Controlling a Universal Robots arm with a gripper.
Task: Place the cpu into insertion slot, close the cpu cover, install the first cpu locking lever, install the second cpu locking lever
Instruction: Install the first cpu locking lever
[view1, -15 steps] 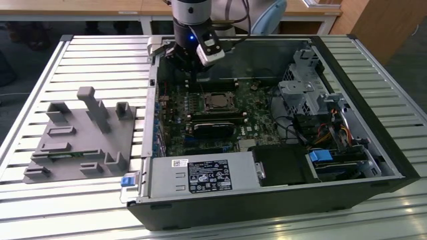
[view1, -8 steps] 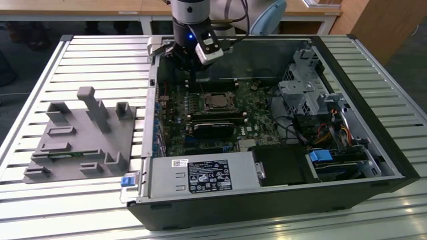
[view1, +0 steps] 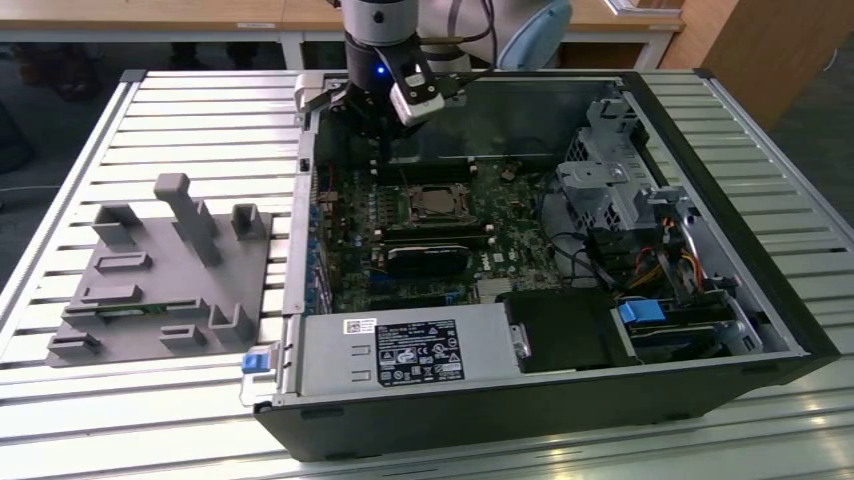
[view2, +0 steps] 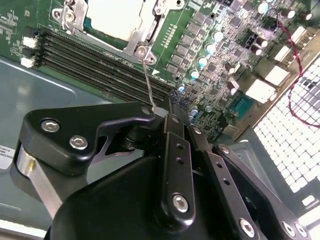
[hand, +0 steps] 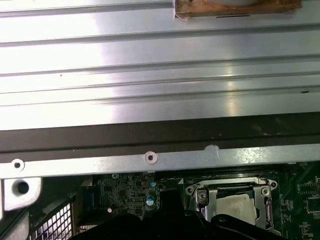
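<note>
We found the gripper (view2: 167, 111) low inside the open computer case (view1: 747, 300), near the case's far edge and close to its wall on the exterior view's left. Its black fingers were clenched, and they appeared to pinch the free end of a thin wire locking lever (view2: 147, 80) that stood up from the socket's corner. The cpu (view2: 112, 15), flat with a dull silvery top, lay in the insertion slot (hand: 227, 190) on the green motherboard (view2: 220, 60). The cpu cover (view2: 145, 32), a thin bright metal frame, lay down around it. Long black memory slots (view2: 100, 70) ran just beside the socket, between it and the gripper. In the first wrist view the case's pale metal rim (hand: 150, 158), dotted with screw holes, passed near the socket. The board had open room above its middle, hemmed by a drive cage (view1: 607, 190) toward the exterior view's right and a grey power supply (view1: 400, 350) at the near edge. The case rested on a ribbed metal bench (view1: 174, 120), with a grey moulded fixture (view1: 160, 270) close beside it.
</note>
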